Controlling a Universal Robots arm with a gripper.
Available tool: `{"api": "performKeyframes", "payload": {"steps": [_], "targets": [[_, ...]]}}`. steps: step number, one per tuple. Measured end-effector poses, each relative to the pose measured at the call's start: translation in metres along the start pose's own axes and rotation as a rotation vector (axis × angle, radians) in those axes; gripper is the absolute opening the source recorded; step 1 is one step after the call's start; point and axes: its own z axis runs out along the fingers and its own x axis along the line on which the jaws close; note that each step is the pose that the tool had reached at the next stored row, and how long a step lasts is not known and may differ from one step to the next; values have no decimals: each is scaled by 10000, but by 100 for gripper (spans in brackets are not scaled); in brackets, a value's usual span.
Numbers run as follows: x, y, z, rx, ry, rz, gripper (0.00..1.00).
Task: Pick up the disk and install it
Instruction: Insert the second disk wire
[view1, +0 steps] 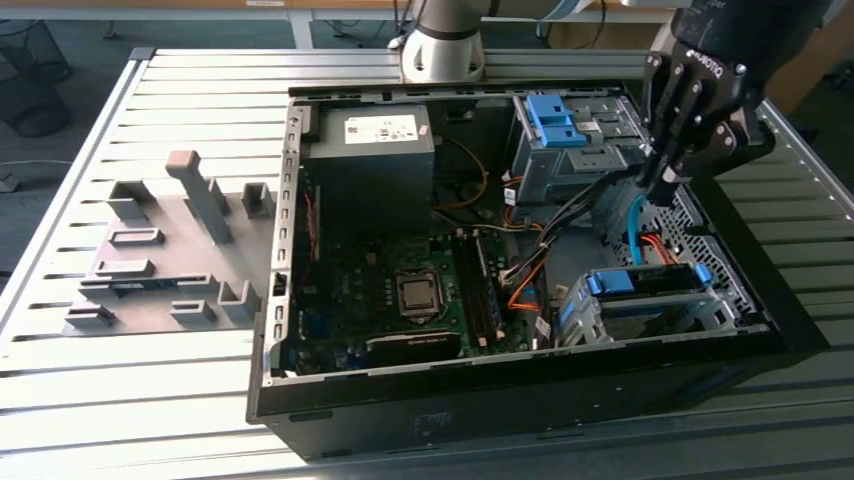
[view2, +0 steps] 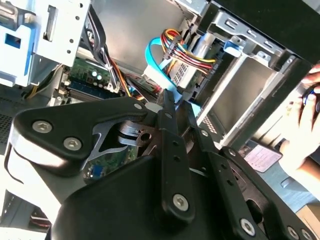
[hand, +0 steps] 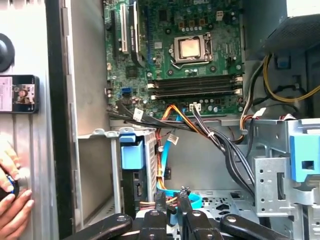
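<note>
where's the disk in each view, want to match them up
exterior view: disk in the metal cage, exterior view's right.
second wrist view: disk in the cage, coloured wires at its end.
first wrist view: disk edge-on beside the case wall.
Shared landmark: light blue cable.

Exterior view high, oblique; both wrist views inside the computer case (view1: 534, 390)

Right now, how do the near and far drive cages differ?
The near cage holds the disk in its blue bracket; the far cage carries a bare blue latch. The near cage's blue part lies crosswise in the exterior view, the far cage's lengthwise. Both are grey metal.
</note>
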Motion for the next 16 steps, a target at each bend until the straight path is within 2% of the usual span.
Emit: {"api": "performKeyframes", "payload": {"steps": [2, 3, 5, 8, 9, 10, 14, 15, 16], "targets": [[-5, -1, 27, 2, 22, 18, 24], [-6, -1, 34, 13, 85, 27, 24], [-7, -2, 44, 41, 256, 48, 24], [-8, -1, 58, 102, 591, 79, 24], [-9, -2, 65, 124, 677, 86, 24], [-11, -2, 77, 138, 714, 88, 24], [-20, -1, 147, 172, 740, 96, 24], [-21, -1, 162, 186, 740, 100, 22], [-21, -1, 172, 197, 741, 101, 16]]}}
